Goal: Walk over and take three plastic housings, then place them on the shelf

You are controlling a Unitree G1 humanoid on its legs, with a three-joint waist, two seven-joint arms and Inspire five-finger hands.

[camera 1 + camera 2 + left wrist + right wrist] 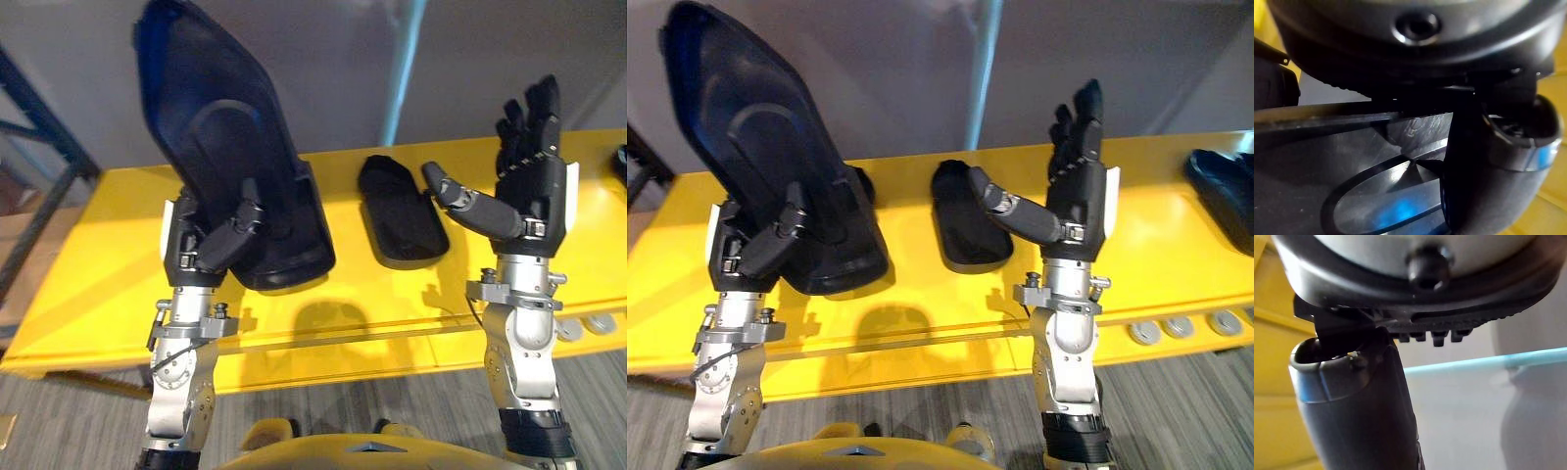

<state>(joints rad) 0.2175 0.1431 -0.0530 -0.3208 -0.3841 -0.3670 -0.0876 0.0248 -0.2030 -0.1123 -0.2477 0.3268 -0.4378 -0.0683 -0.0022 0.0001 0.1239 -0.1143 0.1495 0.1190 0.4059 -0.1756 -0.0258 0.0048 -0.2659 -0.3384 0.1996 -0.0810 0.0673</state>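
A large black plastic housing stands tilted upright over the yellow table, held in my left hand with the thumb curled across its inner face; the same housing's glossy inside lies under the thumb in the left wrist view. A second black housing lies flat on the table between my hands. My right hand is raised just right of it, fingers straight up, thumb out, holding nothing. A third dark housing rests at the table's far right.
Another dark part sits on the table behind the held housing. A dark shelf frame stands at the left. A light-blue post rises behind the table against a grey wall. Round silver discs line the table's front right edge.
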